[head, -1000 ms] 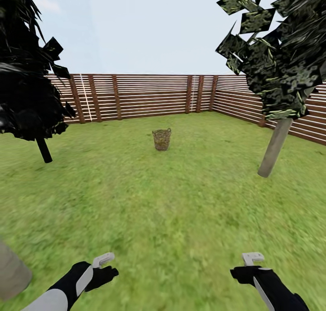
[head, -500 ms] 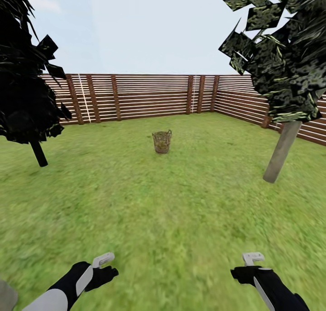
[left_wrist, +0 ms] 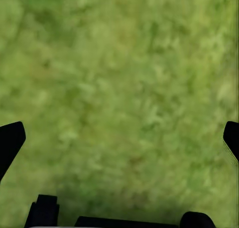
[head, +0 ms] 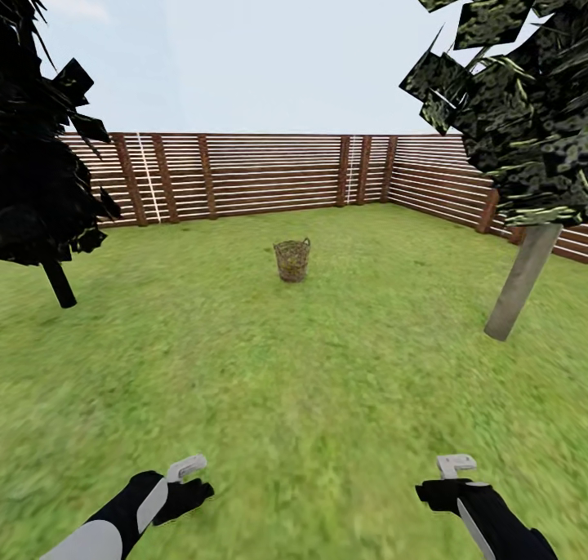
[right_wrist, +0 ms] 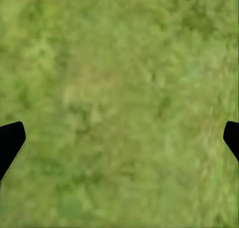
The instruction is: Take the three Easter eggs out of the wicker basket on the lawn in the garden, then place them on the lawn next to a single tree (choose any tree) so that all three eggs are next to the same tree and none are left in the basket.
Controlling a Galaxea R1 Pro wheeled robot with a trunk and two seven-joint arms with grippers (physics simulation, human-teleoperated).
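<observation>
- Wicker basket (head: pixel 291 260): upright on the lawn (head: pixel 310 380), at 12 o'clock from the robot, well apart from both arms. Its contents cannot be made out at this range.
- Tree (head: pixel 523 282): grey-brown leaning trunk at 2 o'clock, dark blocky crown above, well apart from the basket.
- Second tree (head: pixel 57 282): dark trunk at 10 o'clock, near-black crown.
- Slatted wooden fence (head: pixel 245 172): runs behind the basket, turning a corner toward 1 o'clock.
- Left claw (head: pixel 189 472): low at 7 o'clock, over grass; released, fingers (left_wrist: pixel 11 140) wide apart, nothing between them.
- Right claw (head: pixel 454 466): low at 5 o'clock, over grass; released, fingers (right_wrist: pixel 10 138) spread, holding nothing.
</observation>
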